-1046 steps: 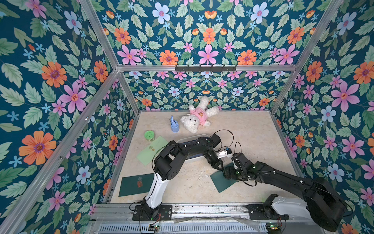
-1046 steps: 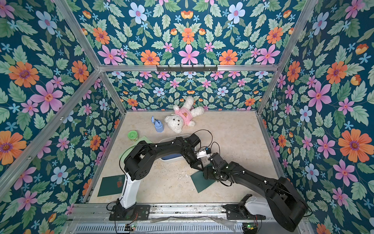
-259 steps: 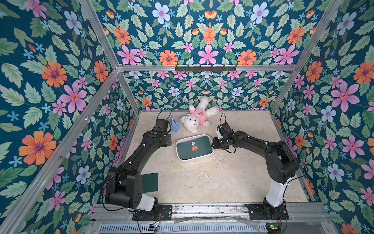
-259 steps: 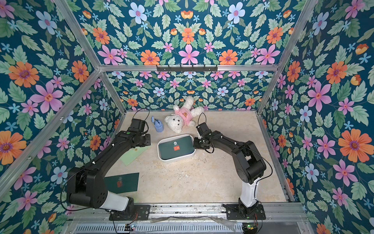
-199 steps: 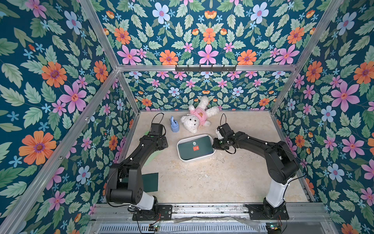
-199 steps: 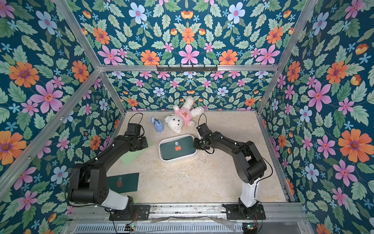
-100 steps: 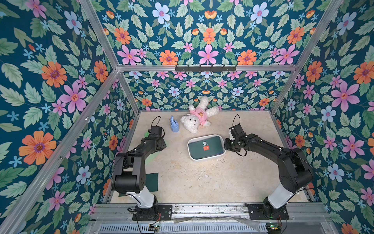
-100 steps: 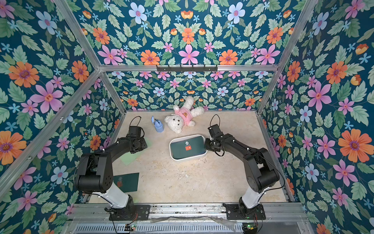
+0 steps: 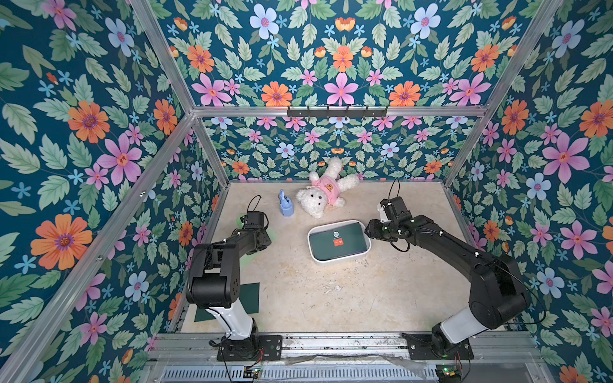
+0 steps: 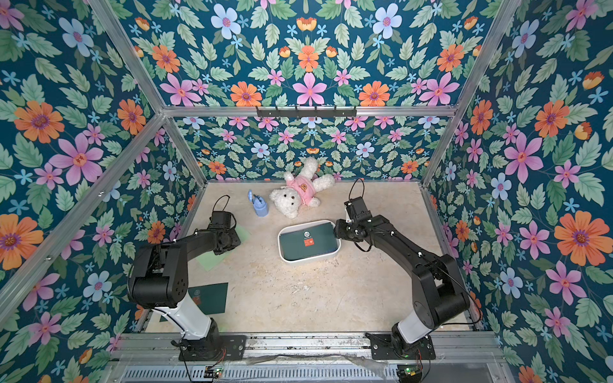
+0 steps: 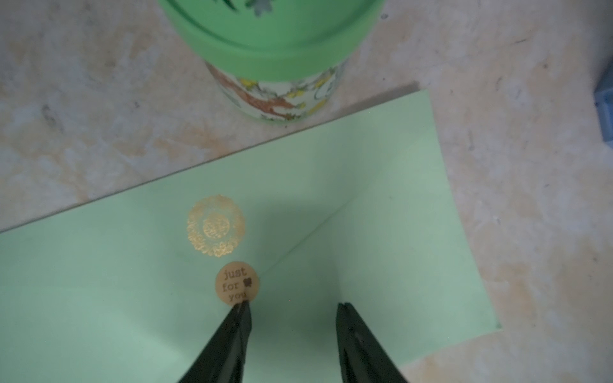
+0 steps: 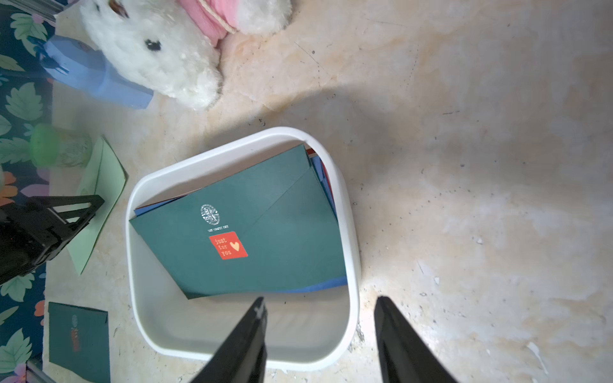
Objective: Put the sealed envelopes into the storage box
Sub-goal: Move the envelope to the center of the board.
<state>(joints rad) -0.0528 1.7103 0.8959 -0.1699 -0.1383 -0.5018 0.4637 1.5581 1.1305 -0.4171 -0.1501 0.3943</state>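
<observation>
Since the left gripper (image 11: 292, 306) hangs low over the light green envelope (image 11: 298, 232), jaws parted and holding nothing, one fingertip (image 11: 243, 306) at the round seal sticker (image 11: 237, 282), this looks like the start of a pick. That envelope lies flat at the table's left edge, one long side just beside the green-lidded jar (image 11: 275, 43) (so a lift should come away from the jar). A dark green envelope (image 10: 210, 296) lies flat on the table near the left arm's base, partly under the arm in both top views.

Moving toward the middle, a blue toy (image 9: 286, 207) and a white bear (image 9: 323, 195) sit at the back, clear of the work.

Next comes the box (image 12: 351, 232), mid-table, with a dark green envelope (image 12: 265, 238) on top, lying skewed. Blue and red edges peek from beneath it, so several are stacked; I cannot count them.

At the right, the right gripper (image 12: 320, 305) is open and empty, its jaws hovering above the box's right end, probably placed to steady or shift the box.

Count: two envelopes on the table, one visible atop the stack, one box, one jar, one toy, one bear.
</observation>
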